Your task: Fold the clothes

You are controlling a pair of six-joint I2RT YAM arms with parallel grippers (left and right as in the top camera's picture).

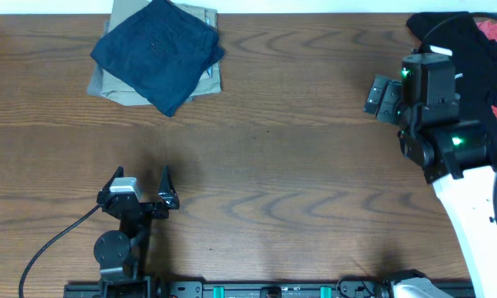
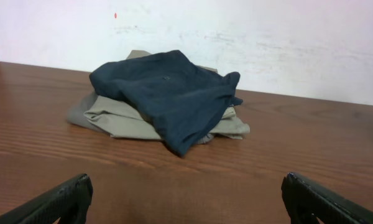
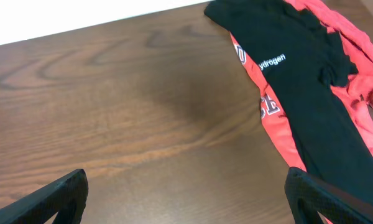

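Folded dark navy cotton shorts [image 1: 159,50] lie atop folded khaki shorts [image 1: 112,84] on the brown wooden surface [image 1: 273,165] — left tool [image 1: 141,179] and right tool [image 3: 186,198] both spread wide, holding nothing.

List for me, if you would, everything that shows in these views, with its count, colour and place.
navy shorts: one, dark navy blue, folded, on the beige shorts at the table's far left
beige shorts: one, khaki, folded, under the navy shorts
black garment: one, black with white lettering, unfolded, far right, lying over the red garment
red garment: one, red with white letters, under the black one
table: one, brown wood
cables: two, black, one near left, one at the right arm
left fingers: two, black, spread apart, facing the shorts
right fingers: two, black, spread apart, beside the black garment
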